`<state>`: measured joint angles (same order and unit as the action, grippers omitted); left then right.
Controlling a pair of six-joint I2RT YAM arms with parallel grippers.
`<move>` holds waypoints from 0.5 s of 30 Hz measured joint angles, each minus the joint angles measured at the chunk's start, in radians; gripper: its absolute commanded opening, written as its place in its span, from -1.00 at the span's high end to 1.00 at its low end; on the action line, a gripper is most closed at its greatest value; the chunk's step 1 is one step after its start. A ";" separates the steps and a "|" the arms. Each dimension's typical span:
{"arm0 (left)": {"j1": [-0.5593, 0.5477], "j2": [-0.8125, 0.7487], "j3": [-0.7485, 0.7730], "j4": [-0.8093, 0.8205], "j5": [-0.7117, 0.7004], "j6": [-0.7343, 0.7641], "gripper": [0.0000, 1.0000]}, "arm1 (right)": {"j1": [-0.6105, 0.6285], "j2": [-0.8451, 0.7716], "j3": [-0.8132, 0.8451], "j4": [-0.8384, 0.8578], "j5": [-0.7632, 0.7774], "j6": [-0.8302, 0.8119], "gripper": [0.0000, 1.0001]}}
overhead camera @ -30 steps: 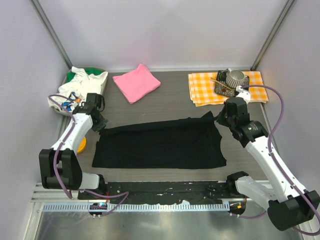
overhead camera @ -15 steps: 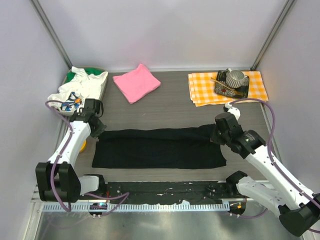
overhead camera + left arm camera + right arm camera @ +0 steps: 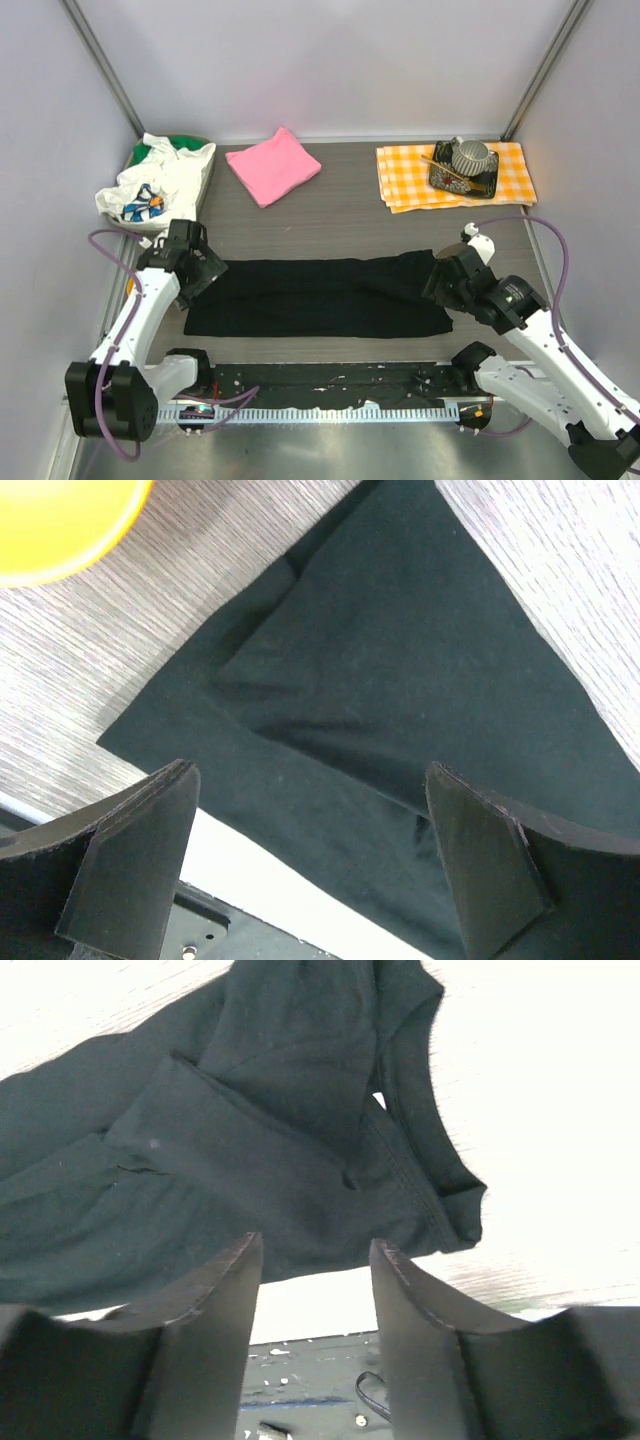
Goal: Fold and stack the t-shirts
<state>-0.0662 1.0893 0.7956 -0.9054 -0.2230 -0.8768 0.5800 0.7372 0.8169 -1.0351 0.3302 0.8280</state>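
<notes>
The black t-shirt (image 3: 320, 297) lies flat on the table as a long folded band across the middle. Above its left end hovers my left gripper (image 3: 203, 270), open, with nothing between its fingers; the wrist view shows the shirt's corner (image 3: 390, 690) below the spread fingers (image 3: 130, 860). At the shirt's right end my right gripper (image 3: 442, 283) is open too, its fingers (image 3: 210, 1310) apart over the collar end of the black t-shirt (image 3: 300, 1130). A folded pink t-shirt (image 3: 273, 165) rests at the back, left of centre.
An orange-and-white checked cloth (image 3: 408, 177) with a dark tray and a grey ribbed cup (image 3: 470, 155) sits back right. A pile of white and green clothes (image 3: 160, 180) lies back left. A yellow object (image 3: 60, 515) is near the left gripper. A black rail (image 3: 330, 378) runs along the near edge.
Both grippers drew the shirt's far edge toward the near side, folding it into a narrower band, then opened and let go of the cloth.
</notes>
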 measured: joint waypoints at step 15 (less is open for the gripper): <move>-0.074 0.122 0.162 0.029 0.013 -0.004 -0.99 | 0.002 0.214 0.035 0.198 -0.047 -0.144 -0.90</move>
<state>-0.1402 1.2110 0.9573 -0.8768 -0.2104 -0.8806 0.5816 0.9508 0.8516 -0.8375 0.2832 0.6842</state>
